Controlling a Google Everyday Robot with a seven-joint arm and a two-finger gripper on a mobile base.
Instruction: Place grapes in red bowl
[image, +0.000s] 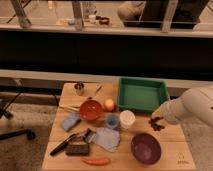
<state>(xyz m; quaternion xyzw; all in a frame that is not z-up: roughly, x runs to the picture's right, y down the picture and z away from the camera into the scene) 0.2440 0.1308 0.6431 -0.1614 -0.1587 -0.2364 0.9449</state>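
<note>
The grapes (158, 124), a small dark red-purple cluster, are low over the wooden table (175, 135) just below the green tray's right front corner. My gripper (154, 120) reaches in from the right on a white arm and is shut on the bunch, with its dark tip right at the grapes. The red bowl (91, 110) stands left of centre, well to the left of the gripper, and looks empty.
A green tray (142, 94) sits at the back right and a dark purple bowl (146, 148) at the front right. An orange fruit (109, 104), blue cup (112, 121) and white cup (127, 119) stand between the gripper and the red bowl. Cloths, utensils and a carrot (96, 161) lie at the front left.
</note>
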